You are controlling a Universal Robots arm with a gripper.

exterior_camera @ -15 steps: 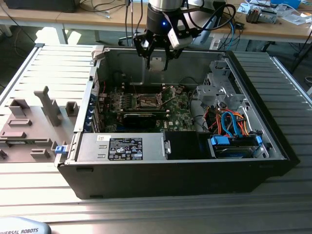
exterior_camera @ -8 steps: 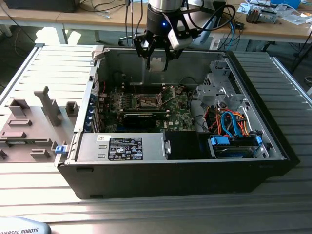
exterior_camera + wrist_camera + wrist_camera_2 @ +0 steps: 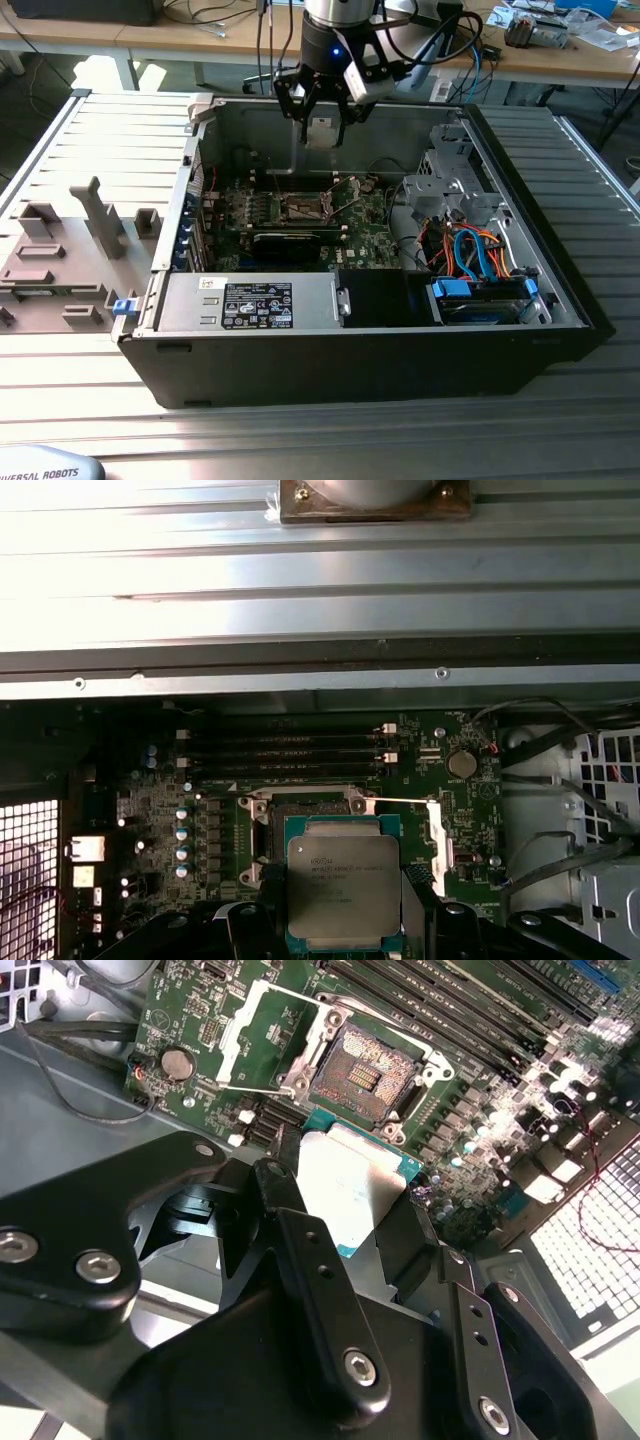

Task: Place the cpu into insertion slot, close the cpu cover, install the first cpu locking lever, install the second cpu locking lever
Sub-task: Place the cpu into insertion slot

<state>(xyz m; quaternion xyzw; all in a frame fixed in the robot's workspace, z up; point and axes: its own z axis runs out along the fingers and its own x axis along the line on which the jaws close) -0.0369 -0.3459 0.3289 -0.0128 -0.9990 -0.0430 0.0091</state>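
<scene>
My claw [image 3: 320, 125] pinches the cpu [image 3: 343, 885] by 2 edges, hanging above the bare socket [image 3: 362, 1072], the cpu cover [image 3: 235, 1022] flipped aside; any tilt or offset in my grip could, I judge, bend its pins.

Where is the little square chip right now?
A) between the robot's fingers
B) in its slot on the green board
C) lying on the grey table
A: the gripper is shut on the cpu, and the slot sits empty.
</scene>
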